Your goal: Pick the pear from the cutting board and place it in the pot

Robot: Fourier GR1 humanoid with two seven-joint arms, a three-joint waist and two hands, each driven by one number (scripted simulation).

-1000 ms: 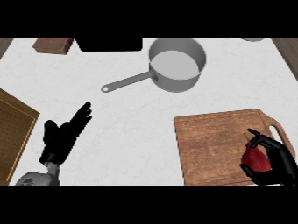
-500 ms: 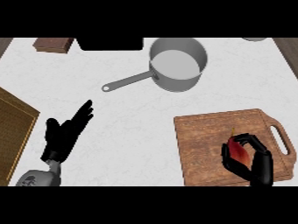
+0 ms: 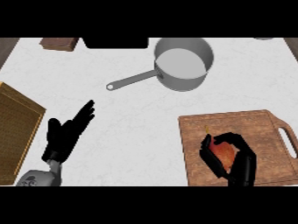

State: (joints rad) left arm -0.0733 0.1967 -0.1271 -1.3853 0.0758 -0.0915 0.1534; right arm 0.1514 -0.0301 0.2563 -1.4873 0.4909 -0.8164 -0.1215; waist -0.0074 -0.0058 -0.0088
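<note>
Two hands: right hand (image 3: 232, 159) curled round pear (image 3: 224, 152); left hand (image 3: 66, 133) spread.

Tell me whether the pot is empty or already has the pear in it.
Empty: the pot shows only its bare grey inside. The pear is over the cutting board, in the right hand.
</note>
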